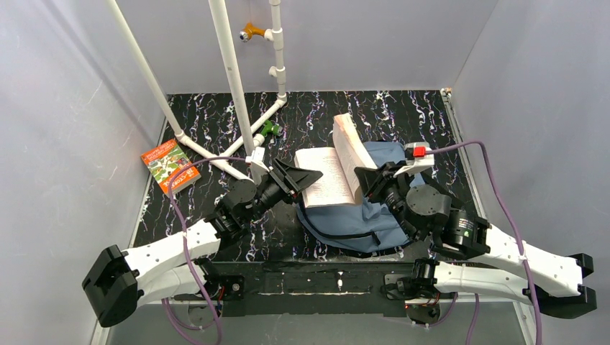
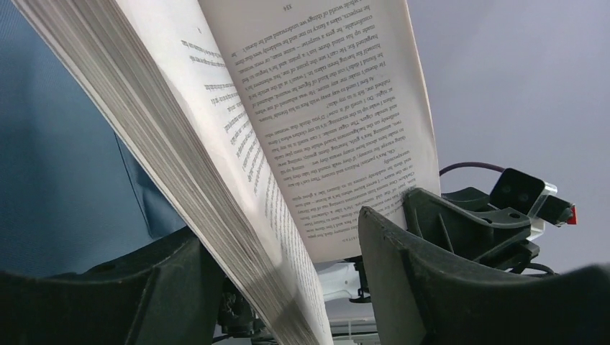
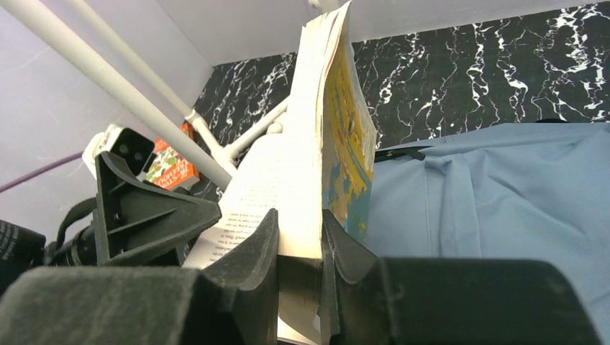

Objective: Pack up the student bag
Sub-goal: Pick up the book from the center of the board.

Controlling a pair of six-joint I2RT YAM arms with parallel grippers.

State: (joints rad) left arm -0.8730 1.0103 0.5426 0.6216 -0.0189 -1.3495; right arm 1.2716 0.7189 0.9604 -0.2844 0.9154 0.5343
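A thick paperback book [image 1: 327, 176] hangs open above the student bag [image 1: 381, 223], a dusty-blue backpack lying flat on the table. My right gripper [image 3: 298, 219] is shut on the upright half of the book [image 3: 324, 129], the half with the yellow-and-teal cover. The other half slopes down to the left, and its pages [image 2: 288, 122] pass between the fingers of my left gripper [image 2: 280, 230]. Those jaws stand apart, with a gap on each side of the pages. The bag [image 3: 503, 187] fills the right of the right wrist view.
A second book [image 1: 170, 166], orange and green, lies at the table's far left edge. White pipes [image 1: 230, 79] slant down to the table behind the left arm. Grey walls close in the black marbled table [image 1: 403, 115] on three sides.
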